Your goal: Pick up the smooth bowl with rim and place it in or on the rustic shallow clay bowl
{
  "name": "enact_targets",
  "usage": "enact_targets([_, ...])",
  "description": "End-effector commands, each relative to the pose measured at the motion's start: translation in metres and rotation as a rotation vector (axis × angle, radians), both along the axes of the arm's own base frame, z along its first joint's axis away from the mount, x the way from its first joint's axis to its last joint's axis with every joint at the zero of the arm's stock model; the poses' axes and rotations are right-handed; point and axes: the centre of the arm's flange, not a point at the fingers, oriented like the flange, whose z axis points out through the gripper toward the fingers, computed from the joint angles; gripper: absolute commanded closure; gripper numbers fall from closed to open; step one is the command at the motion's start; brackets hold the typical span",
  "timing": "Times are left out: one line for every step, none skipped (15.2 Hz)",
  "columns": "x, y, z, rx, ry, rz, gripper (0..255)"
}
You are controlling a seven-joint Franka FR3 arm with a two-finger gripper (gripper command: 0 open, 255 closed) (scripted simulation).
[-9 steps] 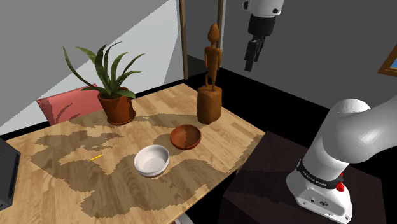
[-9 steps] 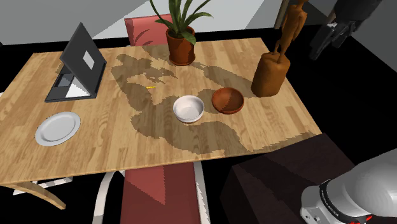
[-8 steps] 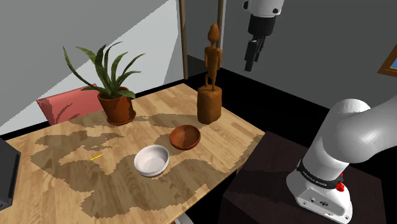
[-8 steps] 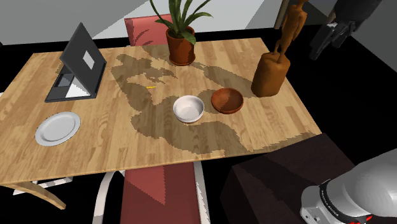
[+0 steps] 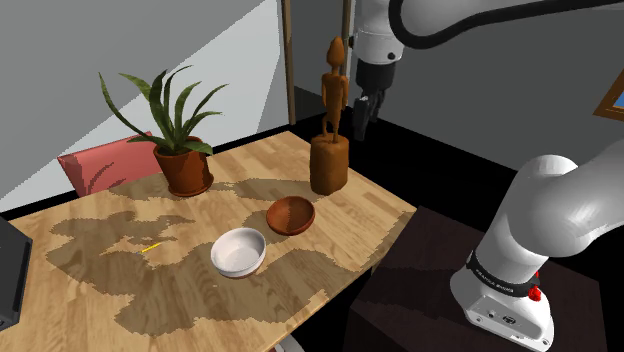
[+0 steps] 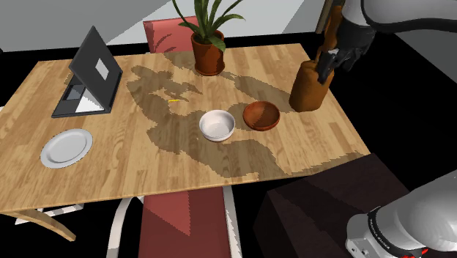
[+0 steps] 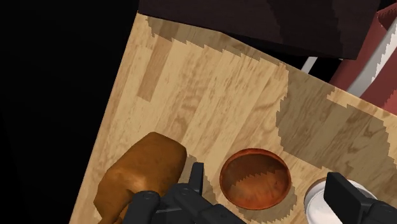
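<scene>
while the white bowl (image 5: 239, 251) sits beside the brown bowl (image 5: 291, 215), the gripper (image 5: 358, 120) hangs spread apart, empty.

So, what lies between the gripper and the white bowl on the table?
In the second exterior view, the reddish-brown shallow bowl sits between the gripper and the white bowl; the wooden figure stands near the gripper.
</scene>
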Motion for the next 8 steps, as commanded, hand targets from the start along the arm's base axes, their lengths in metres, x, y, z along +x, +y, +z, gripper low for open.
enact_targets([0.012, 0.02, -0.015, -0.002, 0.001, 0.001, 0])
enact_targets([0.017, 0.029, -0.023, -0.004, 0.002, 0.002, 0])
enact_targets([0.022, 0.039, -0.031, -0.005, 0.003, 0.003, 0])
enact_targets([0.027, 0.048, -0.039, -0.007, 0.004, 0.004, 0])
enact_targets([0.033, 0.057, -0.047, -0.008, 0.004, 0.004, 0])
enact_targets([0.038, 0.066, -0.055, -0.01, 0.005, 0.005, 0])
enact_targets([0.043, 0.076, -0.063, -0.011, 0.006, 0.006, 0])
enact_targets([0.048, 0.085, -0.071, -0.013, 0.007, 0.007, 0])
